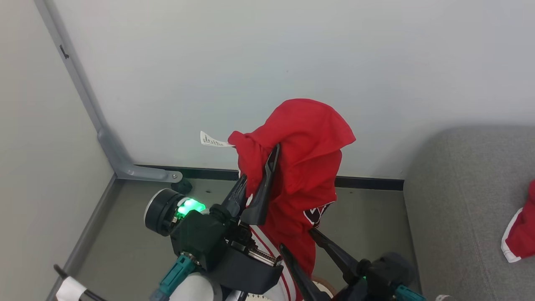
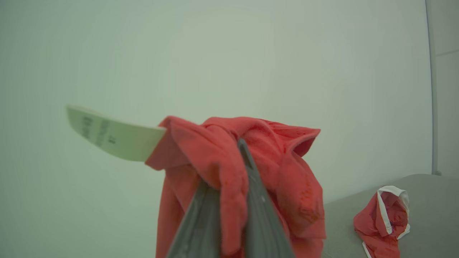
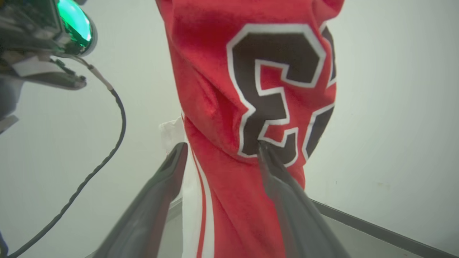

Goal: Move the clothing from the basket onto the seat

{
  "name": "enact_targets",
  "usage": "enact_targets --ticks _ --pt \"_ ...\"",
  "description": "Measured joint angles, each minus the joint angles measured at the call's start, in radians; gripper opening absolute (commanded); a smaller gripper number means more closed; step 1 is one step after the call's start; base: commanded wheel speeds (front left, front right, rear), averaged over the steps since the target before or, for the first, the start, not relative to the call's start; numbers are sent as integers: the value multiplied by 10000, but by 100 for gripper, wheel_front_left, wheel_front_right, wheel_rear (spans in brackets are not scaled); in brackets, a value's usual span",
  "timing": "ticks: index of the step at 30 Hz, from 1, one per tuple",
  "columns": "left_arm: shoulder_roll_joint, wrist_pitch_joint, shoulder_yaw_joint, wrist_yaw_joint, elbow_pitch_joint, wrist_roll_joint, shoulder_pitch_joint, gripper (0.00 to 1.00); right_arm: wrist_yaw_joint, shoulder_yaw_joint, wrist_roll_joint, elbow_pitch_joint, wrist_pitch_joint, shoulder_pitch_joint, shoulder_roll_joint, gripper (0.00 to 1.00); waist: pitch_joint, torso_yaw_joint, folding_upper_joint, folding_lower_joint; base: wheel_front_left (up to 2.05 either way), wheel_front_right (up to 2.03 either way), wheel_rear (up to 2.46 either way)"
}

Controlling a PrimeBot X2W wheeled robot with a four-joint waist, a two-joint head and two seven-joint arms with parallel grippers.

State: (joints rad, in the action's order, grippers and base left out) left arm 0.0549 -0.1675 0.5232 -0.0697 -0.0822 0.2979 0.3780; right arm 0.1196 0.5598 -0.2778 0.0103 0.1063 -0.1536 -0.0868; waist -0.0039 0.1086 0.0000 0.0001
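**Garment aloft in left grip; seat lies to the right**

Head view: The left gripper is clamped on a red garment, held high against the wall. The cloth hangs with its long axis vertical. The right gripper stands spread wide about the lower hanging part and grips nothing. The seat lies to the robot's right, apart from the garment. A second garment lies on it.

Left wrist view: A fold is bunched between the closed fingers. A label juts sideways.

Right wrist view: The striped edge hangs between the open fingers. Contact cannot be confirmed.

Assessment: The carry must go rightward. The right arm is nearer the seat, but the left has the hold.
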Motion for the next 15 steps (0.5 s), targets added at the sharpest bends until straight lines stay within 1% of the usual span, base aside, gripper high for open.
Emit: enact_targets --ticks 8,12,13,14,15 --pt "-2 48 111 -21 -341 58 32 0 10 282 -313 1131 23 -1018 109 100 -5 207 0 0 0 0 0" --pt "-6 77 238 -21 -468 73 32 0 12 445 -368 1559 211 -1551 163 100 -10 261 0 0 0 0 0" --pt "-8 77 286 -21 -502 75 32 0 12 470 -410 1670 265 -1665 165 36 -10 275 0 0 0 0 0" --pt "-6 77 328 -21 -531 82 32 0 12 476 -420 1756 326 -1756 167 0 -11 289 0 0 0 0 0" --pt "-8 79 359 -21 -541 90 32 0 10 497 -428 1875 376 -1855 167 0 -11 303 0 0 0 0 0"
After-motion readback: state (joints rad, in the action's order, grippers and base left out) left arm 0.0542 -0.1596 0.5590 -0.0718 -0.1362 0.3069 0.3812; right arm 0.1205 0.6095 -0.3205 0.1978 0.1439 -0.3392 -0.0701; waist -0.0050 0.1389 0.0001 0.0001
